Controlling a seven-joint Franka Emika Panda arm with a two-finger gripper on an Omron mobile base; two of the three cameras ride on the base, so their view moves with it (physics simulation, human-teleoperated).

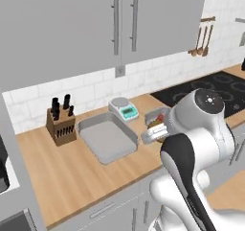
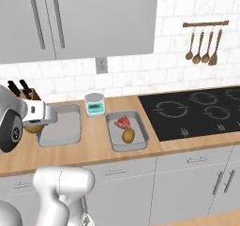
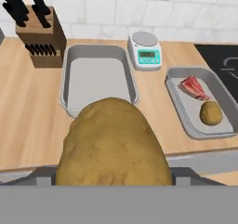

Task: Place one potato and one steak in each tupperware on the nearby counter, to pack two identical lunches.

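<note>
One tupperware (image 3: 179,102) already holds steak (image 3: 194,87) and potato (image 3: 210,113); the gripper (image 3: 114,181) (jaws closed on it) carries a second potato (image 3: 114,146) toward the empty tray (image 3: 97,76) at twelve o'clock, its steak outstanding.

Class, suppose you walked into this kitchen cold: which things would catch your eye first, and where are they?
First, the big golden-brown potato held in the gripper, above the near edge of the empty grey tupperware. Next, the other tupperware beside the stovetop, already holding a red steak and a second potato.
</note>
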